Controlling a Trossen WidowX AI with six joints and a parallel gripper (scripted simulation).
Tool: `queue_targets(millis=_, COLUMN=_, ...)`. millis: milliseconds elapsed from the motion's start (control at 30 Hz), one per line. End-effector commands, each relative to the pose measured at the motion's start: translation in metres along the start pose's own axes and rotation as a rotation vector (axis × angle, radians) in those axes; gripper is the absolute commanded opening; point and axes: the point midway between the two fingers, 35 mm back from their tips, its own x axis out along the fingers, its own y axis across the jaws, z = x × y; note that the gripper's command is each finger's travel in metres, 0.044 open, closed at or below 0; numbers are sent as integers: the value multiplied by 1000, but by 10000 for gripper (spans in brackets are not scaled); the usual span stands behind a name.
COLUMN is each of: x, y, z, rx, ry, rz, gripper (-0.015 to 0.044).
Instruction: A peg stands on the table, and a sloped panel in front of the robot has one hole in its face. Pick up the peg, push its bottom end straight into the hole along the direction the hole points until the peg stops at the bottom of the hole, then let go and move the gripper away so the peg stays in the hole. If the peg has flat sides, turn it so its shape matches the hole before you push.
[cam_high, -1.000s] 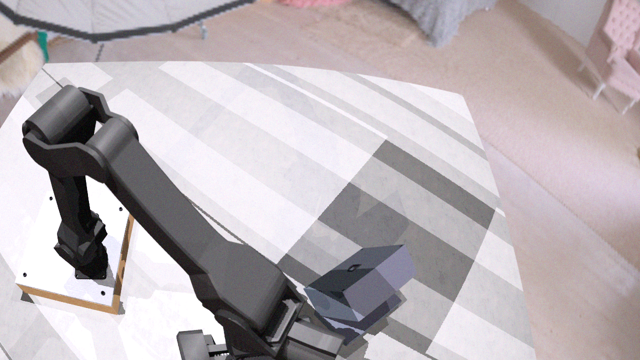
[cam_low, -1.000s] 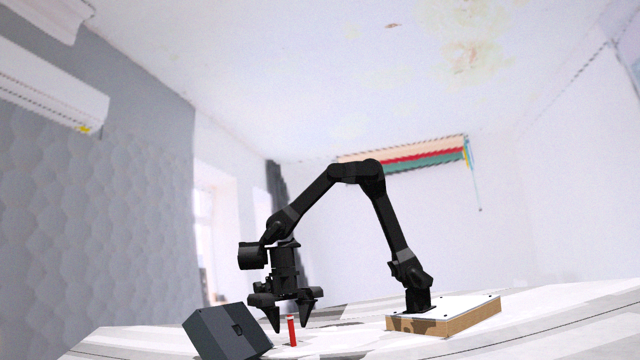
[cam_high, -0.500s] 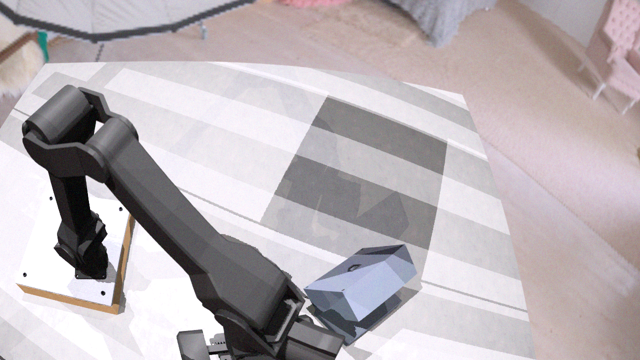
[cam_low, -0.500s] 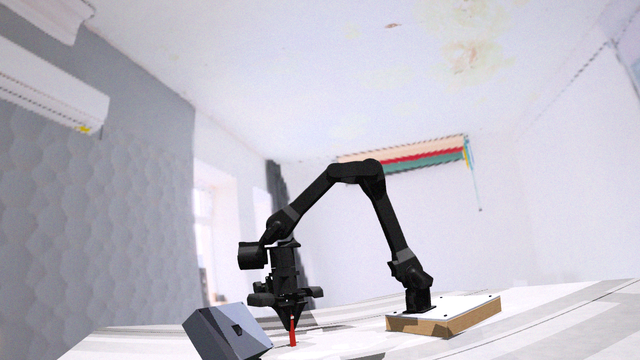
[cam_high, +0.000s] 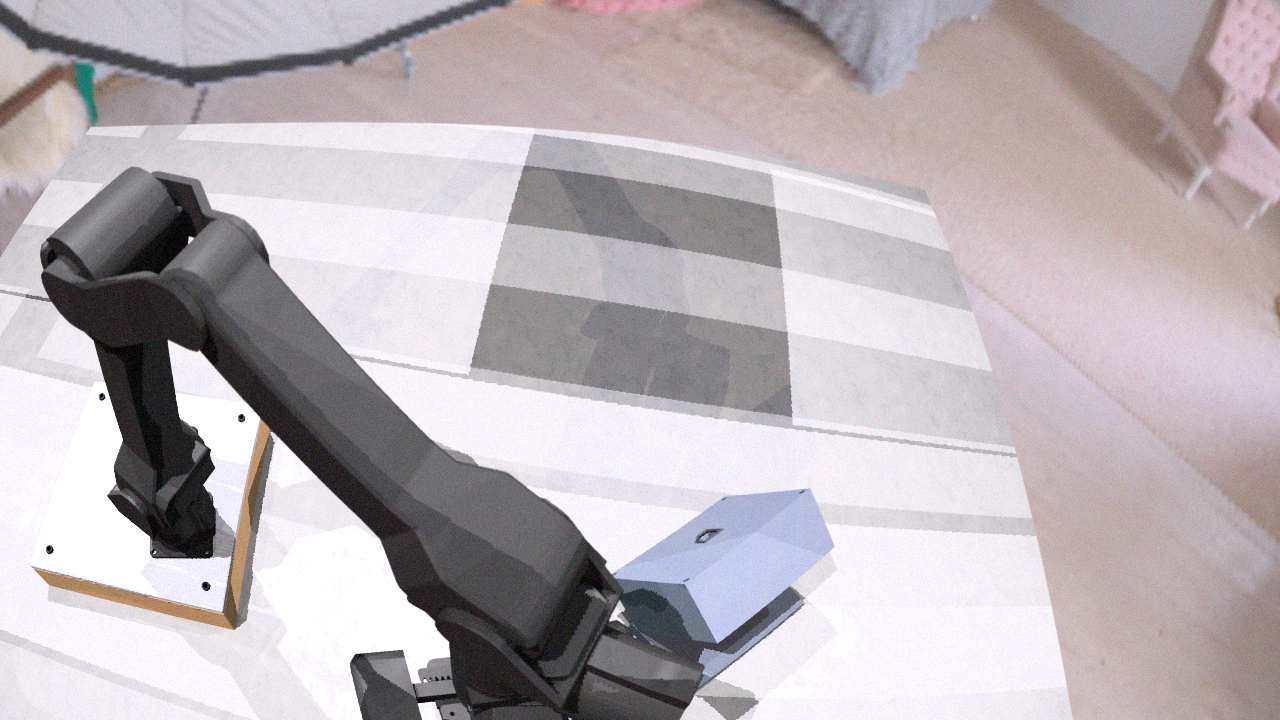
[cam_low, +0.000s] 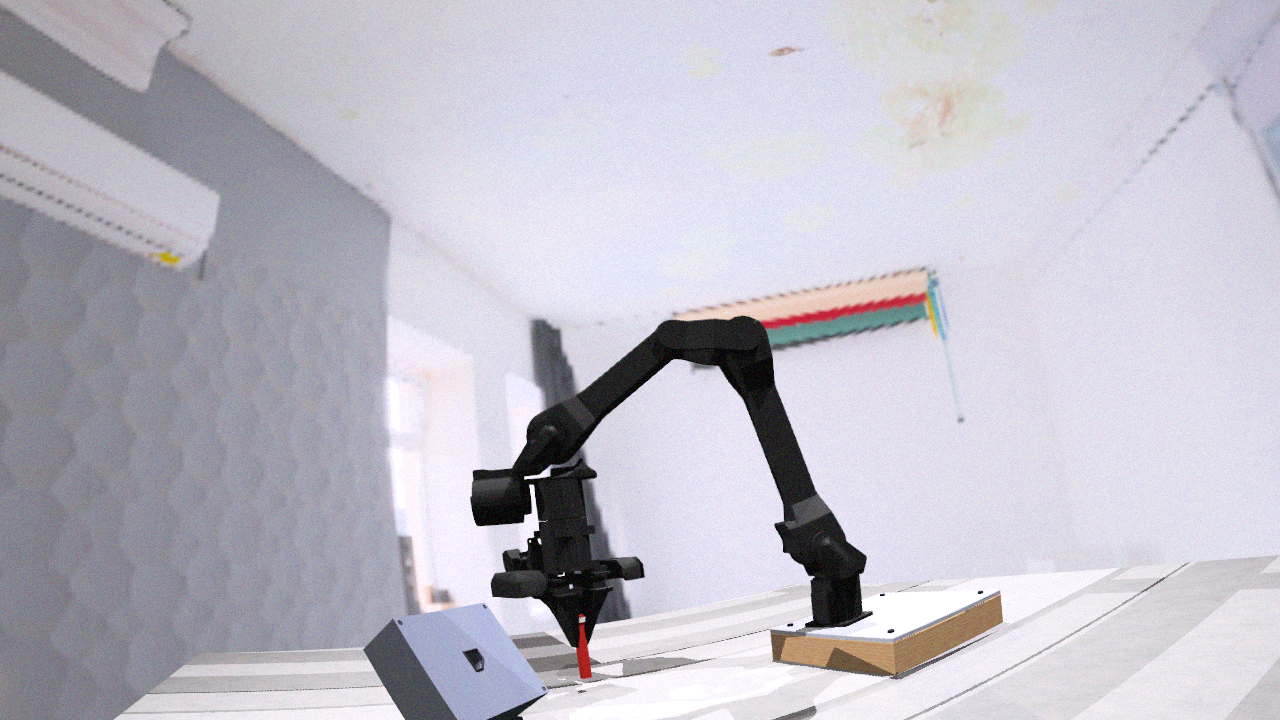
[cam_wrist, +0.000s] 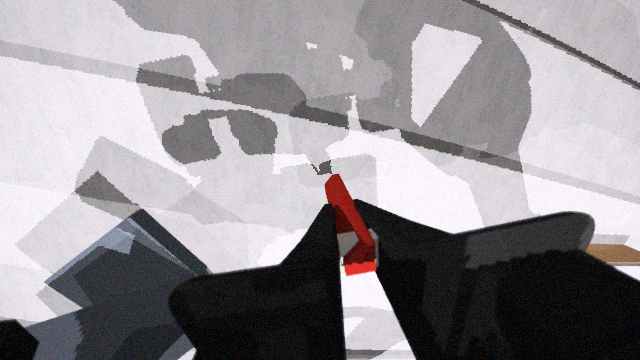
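A thin red peg (cam_low: 583, 650) (cam_wrist: 346, 212) is held upright just above the table, its bottom end clear of the surface. My gripper (cam_low: 581, 620) (cam_wrist: 341, 208) is shut on the peg near its top, pointing straight down. In the top view the arm hides the peg and the fingers. The sloped panel (cam_high: 733, 559) (cam_low: 447, 667) is a pale blue-grey block just beside the peg, with a small dark hole (cam_high: 705, 536) (cam_low: 474, 662) in its tilted face. A corner of the panel (cam_wrist: 110, 270) shows at the lower left of the wrist view.
The arm's base stands on a white plate with a wooden edge (cam_high: 134, 573) (cam_low: 895, 640) at the far side of the table from the panel. The table edge (cam_high: 1029, 501) runs close behind the panel, with carpet floor beyond.
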Motion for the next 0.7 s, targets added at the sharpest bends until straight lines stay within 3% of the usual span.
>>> queue_targets(millis=0, x=-19, y=2, z=1, rx=2, ry=-10, rz=13, gripper=0)
queue_targets(millis=367, x=-58, y=1, z=1, rx=6, ry=-7, rz=11, gripper=0)
queue_targets(millis=667, x=-60, y=4, z=-1, rx=-58, ry=-20, rz=0, gripper=0)
